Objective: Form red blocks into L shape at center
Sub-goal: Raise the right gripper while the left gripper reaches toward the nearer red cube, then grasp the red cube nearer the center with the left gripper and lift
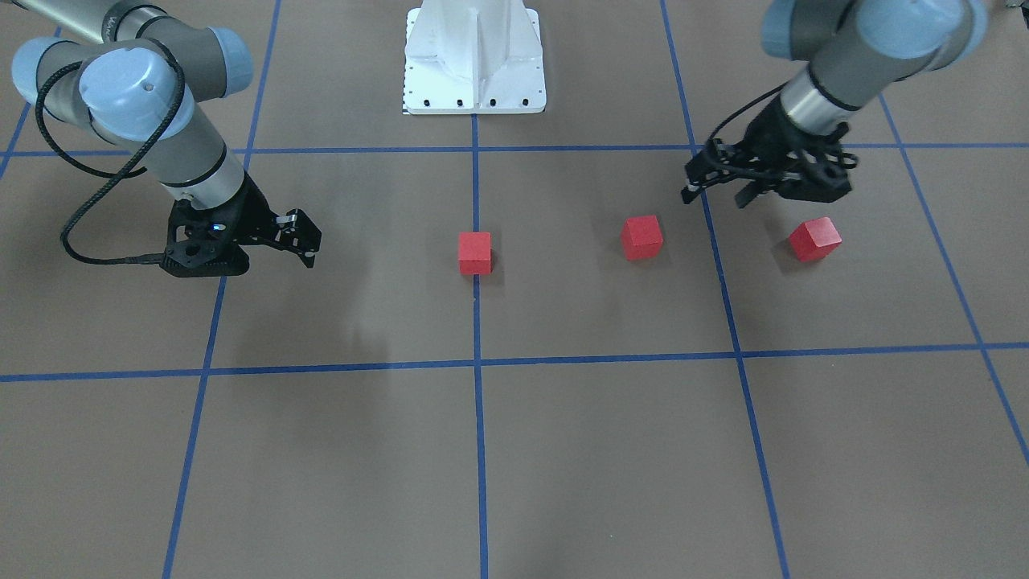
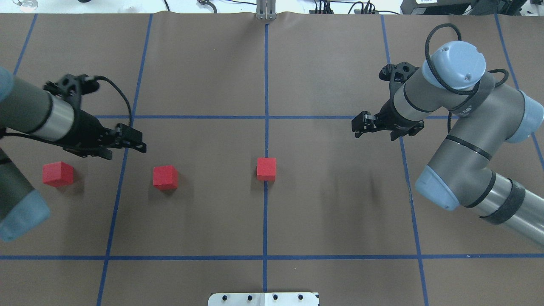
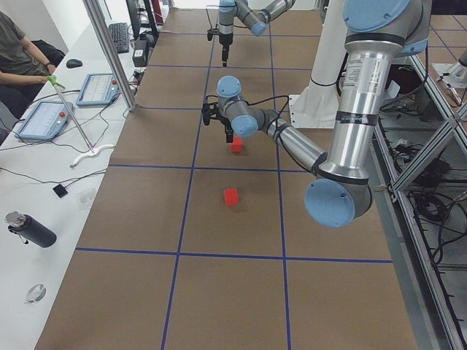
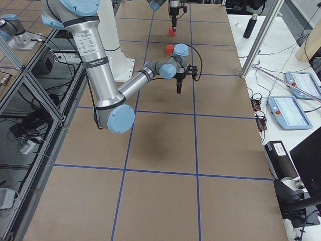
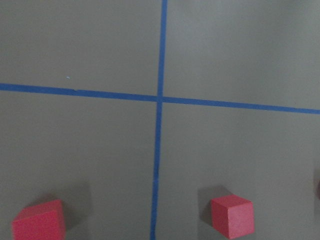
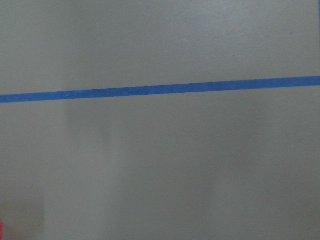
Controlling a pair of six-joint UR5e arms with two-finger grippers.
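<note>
Beside the table, seen from the left end: seated operator (image 3: 18, 51), two pendants (image 3: 45, 119), mouse (image 3: 74, 63), keyboard (image 3: 119, 36), black bottle (image 3: 29, 230), slanted metal post (image 3: 109, 51). From the right end: upright dark flask (image 4: 249, 25), part of a monitor (image 4: 308, 165).

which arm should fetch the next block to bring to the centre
left. the left gripper hangs close to the two stray red blocks, while the right gripper is beyond the centre line, no stray block on its side
</note>
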